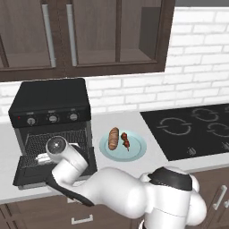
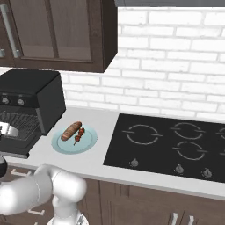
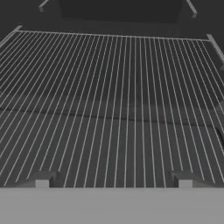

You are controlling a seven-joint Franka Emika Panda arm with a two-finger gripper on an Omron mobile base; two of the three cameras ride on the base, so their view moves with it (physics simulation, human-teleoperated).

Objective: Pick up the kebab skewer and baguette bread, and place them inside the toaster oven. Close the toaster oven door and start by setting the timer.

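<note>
At the far left of the table [image 1: 134, 118] stands the toaster oven [image 1: 50, 103], black, with three grey knobs along its front. The toaster oven door [image 1: 27, 172] is folded down flat in front of it, and the wire rack [image 3: 109, 105] lies bare inside. The arm's hand reaches into the oven mouth over the lowered door; in the hand view the fingers [image 3: 113, 183] stand spread wide apart just above the rack wires, holding nothing. Right of the oven sits a pale blue plate [image 1: 136, 150]. On it lies the baguette bread [image 1: 113, 138], and just beside it, to its right, the kebab skewer [image 1: 125, 141]. Further right is the flat black cooktop [image 1: 192, 127], set into the table below the white brick wall [image 1: 197, 58].
</note>
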